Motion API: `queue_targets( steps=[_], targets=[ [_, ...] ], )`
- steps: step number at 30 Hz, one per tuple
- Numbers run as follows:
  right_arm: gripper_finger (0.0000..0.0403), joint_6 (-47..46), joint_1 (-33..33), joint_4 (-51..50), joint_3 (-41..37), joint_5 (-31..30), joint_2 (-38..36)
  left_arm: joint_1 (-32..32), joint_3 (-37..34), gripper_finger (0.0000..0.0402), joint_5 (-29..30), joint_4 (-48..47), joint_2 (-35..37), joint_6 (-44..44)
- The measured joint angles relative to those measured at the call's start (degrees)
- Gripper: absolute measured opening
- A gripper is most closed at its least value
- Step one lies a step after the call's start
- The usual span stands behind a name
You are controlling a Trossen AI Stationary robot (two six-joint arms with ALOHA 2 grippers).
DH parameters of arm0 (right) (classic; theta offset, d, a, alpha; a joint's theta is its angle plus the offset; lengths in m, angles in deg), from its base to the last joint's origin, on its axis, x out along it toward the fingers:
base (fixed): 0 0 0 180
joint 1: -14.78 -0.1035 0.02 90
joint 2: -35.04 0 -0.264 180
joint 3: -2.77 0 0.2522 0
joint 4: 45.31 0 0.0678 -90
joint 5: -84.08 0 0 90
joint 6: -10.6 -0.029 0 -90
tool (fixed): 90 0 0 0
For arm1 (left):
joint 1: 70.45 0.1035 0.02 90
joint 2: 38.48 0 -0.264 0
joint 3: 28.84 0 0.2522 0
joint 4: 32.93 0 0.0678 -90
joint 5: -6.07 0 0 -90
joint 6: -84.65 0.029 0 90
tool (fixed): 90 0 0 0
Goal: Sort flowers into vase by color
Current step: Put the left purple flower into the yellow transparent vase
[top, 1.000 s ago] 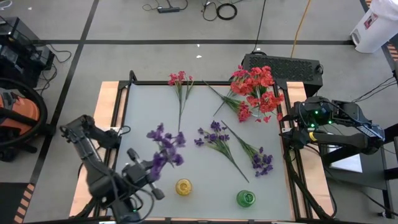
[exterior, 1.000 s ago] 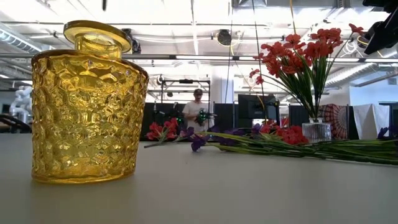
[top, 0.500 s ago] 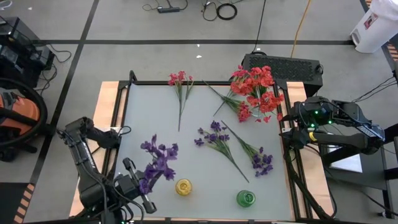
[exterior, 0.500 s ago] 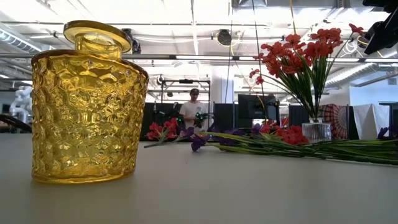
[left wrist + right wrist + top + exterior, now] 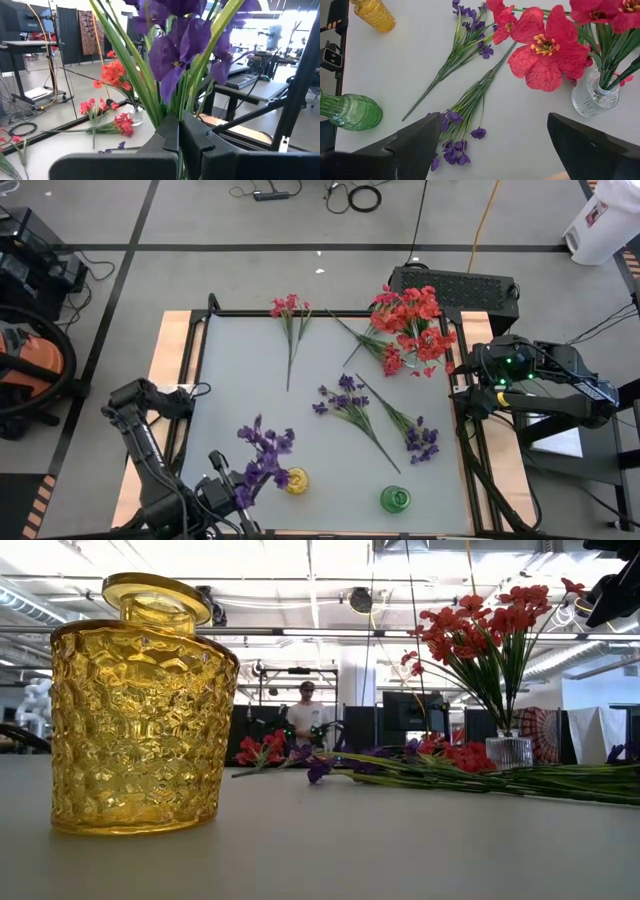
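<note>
Purple blossoms top a light, floppy flower sprig point(image 5: 262, 455) best held low on its thin stems, as the left end effector point(image 5: 222, 488) does now, clamped shut on them beside the yellow vase point(image 5: 295, 480). The right end effector point(image 5: 490, 145) waits open at the tabletop's point(image 5: 240, 360) edge.

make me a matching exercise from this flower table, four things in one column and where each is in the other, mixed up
Things:
1. yellow vase
2. green vase
3. clear vase
4. left gripper

Places or states:
a. holds red flowers at the table's far right
b. shut on a purple sprig
c. empty, near edge, right of the yellow one
d. near edge, beside the left gripper

Pairs: 1-d, 2-c, 3-a, 4-b
</note>
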Motion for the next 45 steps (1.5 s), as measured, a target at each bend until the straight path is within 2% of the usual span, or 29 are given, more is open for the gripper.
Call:
queue_targets(
  steps=[14,22,31,45],
  targets=[
    [0.0357,0.0,0.0,0.0,0.0,0.0,0.0,0.1,-0.1,0.0001,-0.5,3.7,-1.0,0.3],
    [0.0357,0.0,0.0,0.0,0.0,0.0,0.0,2.8,-3.2,0.0001,-1.1,5.2,-1.0,-0.1],
    [0.0357,0.0,0.0,0.0,0.0,0.0,0.0,4.9,-3.3,0.0001,-3.8,5.3,-1.2,0.0],
    [0.0357,0.0,0.0,0.0,0.0,0.0,0.0,5.4,-3.3,0.0003,-4.2,5.5,-4.6,-0.5]
  ],
)
